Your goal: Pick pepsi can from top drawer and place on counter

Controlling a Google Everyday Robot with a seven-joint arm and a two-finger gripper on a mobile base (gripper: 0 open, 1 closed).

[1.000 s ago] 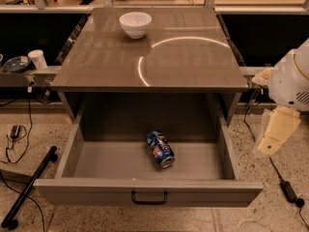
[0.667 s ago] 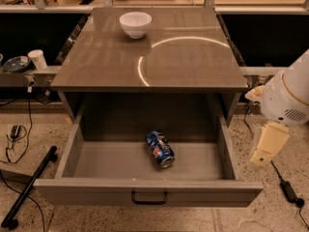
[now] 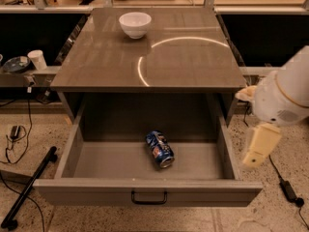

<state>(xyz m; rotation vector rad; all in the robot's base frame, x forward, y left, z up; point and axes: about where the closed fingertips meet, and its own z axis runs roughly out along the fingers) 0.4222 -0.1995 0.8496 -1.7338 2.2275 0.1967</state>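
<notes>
The pepsi can (image 3: 160,149) lies on its side on the floor of the top drawer (image 3: 96,163), near the middle, its silver end toward the front. The drawer is pulled fully out, its dark handle (image 3: 149,197) on the front panel. The counter (image 3: 193,66) above is a glossy grey-brown top with a bright ring reflection. My gripper (image 3: 256,151) hangs from the white arm (image 3: 287,95) at the right, just outside the drawer's right wall, level with its rim and well right of the can. It holds nothing that I can see.
A white bowl (image 3: 135,23) stands at the back left of the counter. A white cup (image 3: 37,59) and a dish (image 3: 16,64) sit on a ledge at left. A black pole (image 3: 29,190) and cables (image 3: 14,134) lie on the floor at left, a cable (image 3: 285,187) at right.
The arm and gripper have moved left and down, closer to the drawer's right wall. The can, drawer and bowl have not moved.
</notes>
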